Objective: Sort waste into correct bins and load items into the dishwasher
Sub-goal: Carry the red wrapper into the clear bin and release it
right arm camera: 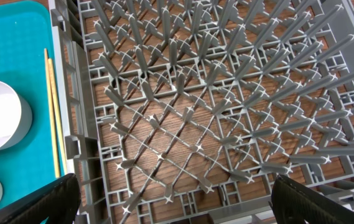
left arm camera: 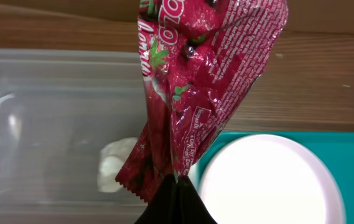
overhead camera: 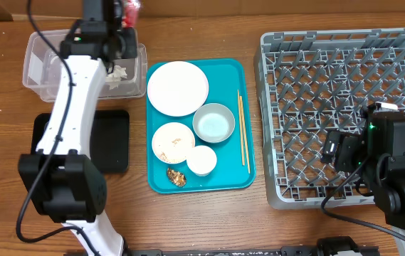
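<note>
**While the left gripper (left arm camera: 175, 202) pinches the red wrapper (left arm camera: 195, 81), the right gripper (right arm camera: 183, 202) stands wide over the rack (overhead camera: 344, 78)**

Where the overhead frame begins at the upper left, the clear tub (overhead camera: 35, 64) sits on the wooden table (overhead camera: 202, 35), with a crumpled white tissue (overhead camera: 119, 73) inside near its right end. Just below it lies the flat black tray (overhead camera: 113, 142), partly hidden by the left arm. At the top edge, near the tub's upper right corner, the left gripper is closed on the wrapper. In the left wrist view the dark fingertips meet on its lower edge, and the crinkled foil rises across the tub's right end and the rim of the white plate (overhead camera: 178, 87). Whether the wrapper hangs directly above the tub, I cannot tell.

Centre frame, the teal tray (overhead camera: 227, 75) carries the plate at its upper left and the grey-blue bowl (overhead camera: 213, 122) right of middle. Below the plate is a white bowl (overhead camera: 173, 142) flecked with bits too small to name, and the white cup (overhead camera: 202, 160) touches its right side. A brown scrap (overhead camera: 176, 177) lies at the tray's lower left, and the chopsticks (overhead camera: 243, 131) lie lengthwise along the right rim.

On the right, the grey rack stands beside the tray — its pegs upright, wood showing through the lattice. The right gripper hovers over its lower right part, fingers spread far apart and holding nothing.
</note>
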Tool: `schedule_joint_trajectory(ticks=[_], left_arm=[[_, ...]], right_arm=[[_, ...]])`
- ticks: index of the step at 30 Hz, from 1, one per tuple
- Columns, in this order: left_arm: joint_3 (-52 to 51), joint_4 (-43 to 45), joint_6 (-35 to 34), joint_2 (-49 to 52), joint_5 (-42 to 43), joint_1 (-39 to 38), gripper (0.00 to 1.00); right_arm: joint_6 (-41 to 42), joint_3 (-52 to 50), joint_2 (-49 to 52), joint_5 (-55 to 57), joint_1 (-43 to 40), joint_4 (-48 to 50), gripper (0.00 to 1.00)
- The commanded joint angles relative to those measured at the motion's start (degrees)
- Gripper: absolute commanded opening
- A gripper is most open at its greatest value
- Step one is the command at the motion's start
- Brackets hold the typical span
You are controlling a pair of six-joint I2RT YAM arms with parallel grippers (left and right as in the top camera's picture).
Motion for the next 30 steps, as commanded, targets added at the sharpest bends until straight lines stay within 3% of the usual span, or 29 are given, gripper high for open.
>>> schedule_joint_trajectory(ticks=[1, 9, 30], left_arm=[[0.22, 0.50, -2.01, 2.86, -1.14, 2.69, 0.04], [0.22, 0.74, -4.52, 4.48, -0.94, 6.43, 0.04], [0.22, -0.22, -4.48, 4.48, -1.07, 6.38, 0.05]], right_arm=[[0.26, 1.33, -0.20, 0.55, -0.20, 0.11, 1.00], [0.26, 1.33, -0.20, 0.55, -0.20, 0.11, 1.00], [0.26, 1.33, -0.20, 0.52, -0.20, 0.11, 1.00]])
